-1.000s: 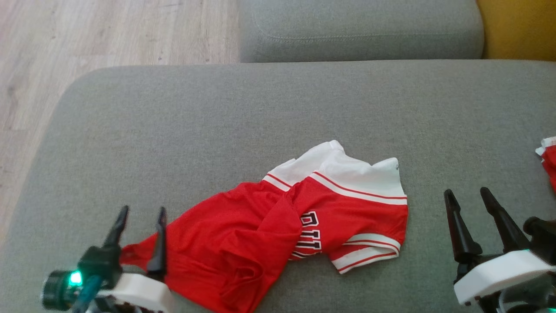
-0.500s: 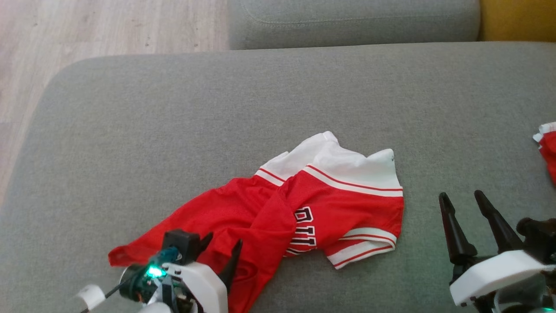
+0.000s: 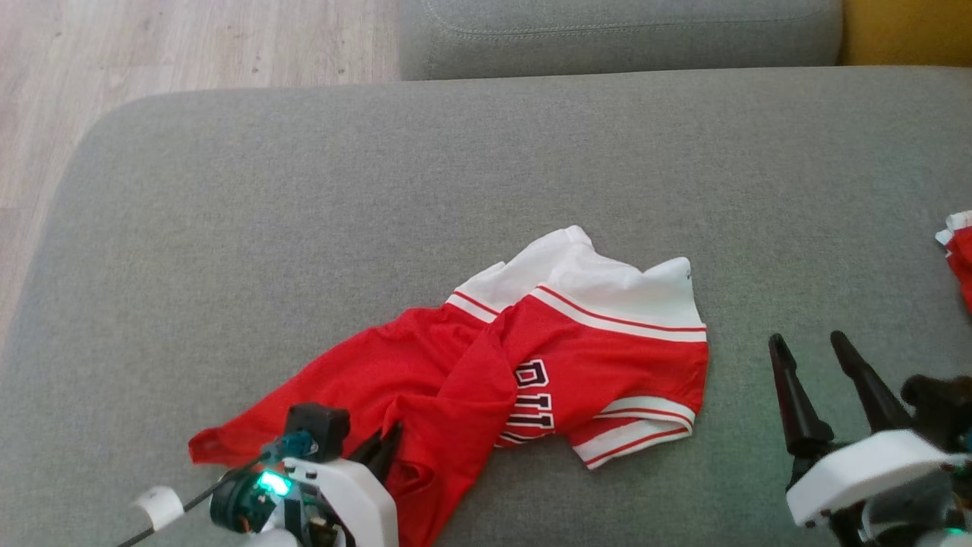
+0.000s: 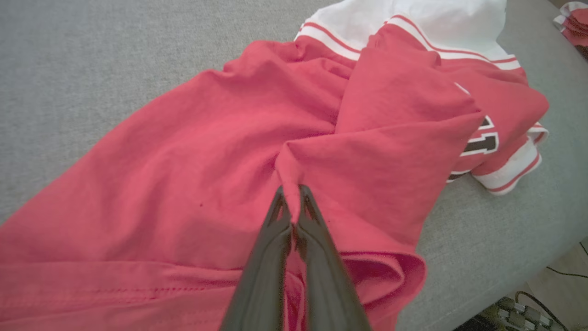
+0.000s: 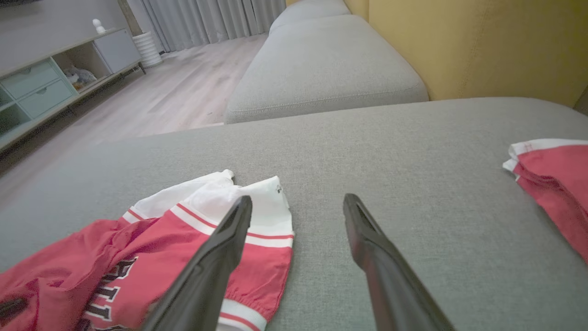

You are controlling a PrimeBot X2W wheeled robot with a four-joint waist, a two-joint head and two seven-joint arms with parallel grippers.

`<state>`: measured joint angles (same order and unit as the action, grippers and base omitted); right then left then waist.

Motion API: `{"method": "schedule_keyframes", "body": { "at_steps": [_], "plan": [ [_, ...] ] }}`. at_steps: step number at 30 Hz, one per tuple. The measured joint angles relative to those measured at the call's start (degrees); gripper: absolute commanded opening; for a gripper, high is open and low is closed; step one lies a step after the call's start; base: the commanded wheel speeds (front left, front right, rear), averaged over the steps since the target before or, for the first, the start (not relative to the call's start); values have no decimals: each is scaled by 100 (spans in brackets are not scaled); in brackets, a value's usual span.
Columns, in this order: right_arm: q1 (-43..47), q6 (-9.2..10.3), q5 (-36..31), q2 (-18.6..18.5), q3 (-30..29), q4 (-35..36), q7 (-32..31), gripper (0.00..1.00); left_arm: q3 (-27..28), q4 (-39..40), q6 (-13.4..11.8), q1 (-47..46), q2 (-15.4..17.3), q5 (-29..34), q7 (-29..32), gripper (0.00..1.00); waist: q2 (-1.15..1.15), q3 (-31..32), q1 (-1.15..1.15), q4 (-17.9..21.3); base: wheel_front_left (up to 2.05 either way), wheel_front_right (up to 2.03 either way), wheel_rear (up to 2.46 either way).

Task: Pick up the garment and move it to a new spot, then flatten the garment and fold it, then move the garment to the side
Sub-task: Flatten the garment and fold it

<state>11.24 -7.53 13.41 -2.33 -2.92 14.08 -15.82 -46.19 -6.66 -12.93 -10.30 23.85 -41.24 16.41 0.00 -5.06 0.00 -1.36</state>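
Left end effector (image 4: 290, 195) pinches a raised fold of the red-and-white shirt (image 4: 193, 151), its fingers pressed together on the cloth. Right end effector (image 5: 297, 201) hovers spread wide and empty, just beside the shirt's white end. The shirt lies crumpled on the grey sofa cushion (image 3: 380, 190). Another red cloth (image 3: 958, 258) sits well apart at the right edge.

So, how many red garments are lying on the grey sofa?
2. The crumpled garment lies in the middle of the cushion, pinched by the left gripper. The second garment lies at the cushion's right edge, partly cut off by the frame; others may be out of view.
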Motion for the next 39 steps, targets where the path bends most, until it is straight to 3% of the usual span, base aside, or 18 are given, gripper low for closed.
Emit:
{"method": "schedule_keyframes", "body": {
  "at_steps": [5, 13, 17, 21, 25, 26, 27, 28, 34, 39],
  "plan": [
    [-294, 0, -291, -67, -62, -636, -21, 100, 35, 77, -69, -8, 13, 97, -107, 0, 0, 5, 0, -32, 0, 0, 0],
    [-1168, 0, 54, -488, 294, -1889, 78, 100, 152, 203, -126, -148, 51, 211, -283, 0, 0, -138, 0, -191, 0, 0, 0],
    [-2120, 0, 335, -751, 668, -2613, 122, 100, 151, 240, -120, -328, 48, 245, -296, 0, 0, -276, 0, -315, 0, 0, 0],
    [-2934, 0, 706, -1110, 1402, -3583, -57, 100, 138, 224, -110, -384, -18, 249, -396, 0, 0, -414, 1, -510, 0, 0, 0],
    [-3066, 0, 1134, -1285, 1903, -4381, -494, 100, 140, 146, -62, -425, -102, 291, -524, 0, 0, -488, 0, -663, 0, 0, 0],
    [-3102, 0, 1192, -1308, 1923, -4435, -482, 88, 141, 137, -62, -438, -109, 291, -548, 0, 0, -494, -1, -676, 0, 0, 0],
    [-3164, 0, 1257, -1321, 1947, -4506, -456, 18, 141, 131, -62, -451, -120, 291, -578, 0, 0, -496, -1, -687, 0, 0, 0],
    [-3232, 0, 1304, -1328, 1970, -4582, -404, 0, 145, 129, -62, -452, -130, 291, -634, 0, 0, -497, 0, -688, 0, 0, 0],
    [-3303, 0, 1426, -1491, 2109, -4645, 385, 0, 337, 149, -127, -448, -134, 310, -1191, 0, 0, -404, 0, -658, 0, 0, 0],
    [-3290, 0, 1354, -1666, 1992, -4070, 976, 0, 730, 426, -342, -446, 81, 468, -1728, 0, 0, -153, 0, -614, 0, 0, 0]
  ]
}}
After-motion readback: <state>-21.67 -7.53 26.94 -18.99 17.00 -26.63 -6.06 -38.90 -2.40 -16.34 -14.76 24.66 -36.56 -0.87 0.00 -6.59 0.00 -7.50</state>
